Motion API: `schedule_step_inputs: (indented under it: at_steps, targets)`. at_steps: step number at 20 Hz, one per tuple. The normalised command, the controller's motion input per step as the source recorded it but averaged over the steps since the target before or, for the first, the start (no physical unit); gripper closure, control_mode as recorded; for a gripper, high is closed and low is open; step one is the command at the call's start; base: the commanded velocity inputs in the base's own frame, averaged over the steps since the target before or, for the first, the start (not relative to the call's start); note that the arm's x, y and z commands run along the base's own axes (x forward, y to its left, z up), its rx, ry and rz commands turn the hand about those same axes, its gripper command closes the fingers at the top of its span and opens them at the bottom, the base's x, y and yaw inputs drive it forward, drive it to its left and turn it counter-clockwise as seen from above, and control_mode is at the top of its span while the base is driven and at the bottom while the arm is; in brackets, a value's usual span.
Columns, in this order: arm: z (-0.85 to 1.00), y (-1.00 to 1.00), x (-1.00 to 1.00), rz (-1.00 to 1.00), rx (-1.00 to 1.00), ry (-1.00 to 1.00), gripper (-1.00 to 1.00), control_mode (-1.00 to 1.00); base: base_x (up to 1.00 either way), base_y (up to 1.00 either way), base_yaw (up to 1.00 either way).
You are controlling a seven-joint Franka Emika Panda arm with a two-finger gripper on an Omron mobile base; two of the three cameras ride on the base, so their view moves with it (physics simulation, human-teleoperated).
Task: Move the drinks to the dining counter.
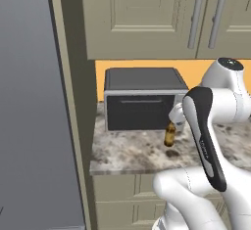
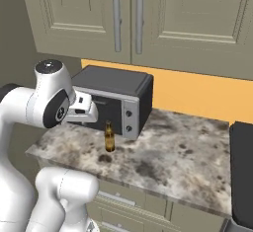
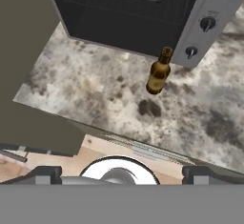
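White rounded arm (image 1: 220,106) (glossy), dark joint bands, grey cap

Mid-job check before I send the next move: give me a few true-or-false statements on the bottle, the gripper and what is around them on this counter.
1. The brown bottle stands upright on the marbled counter. True.
2. The gripper is shut on the bottle. False: it is open, apart from the bottle.
3. The bottle stands in front of the toaster oven, near its knobs. True.
4. The bottle lies on its side. False: it is upright.
5. The toaster oven's door hangs open. False: it is closed.
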Motion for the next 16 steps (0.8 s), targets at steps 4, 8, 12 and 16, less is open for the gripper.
schedule_step_inputs:
  at_steps: [4,8,12,16]
  targets:
    - [-0.16,-0.63,0.45,0.04,0.05,0.00,-1.00,-1.00,0.23,-0.21,0.03]
    - [-0.28,-0.76,0.40,0.00,0.06,0.00,-1.00,-1.00,0.00,0.00,0.00]
    - [-0.37,-0.59,0.43,0.00,0.03,0.00,-1.00,-1.00,0.00,0.00,0.00]
    - [-0.58,-0.11,0.73,-0.02,0.00,-0.01,-1.00,-1.00,0.00,0.00,0.00]
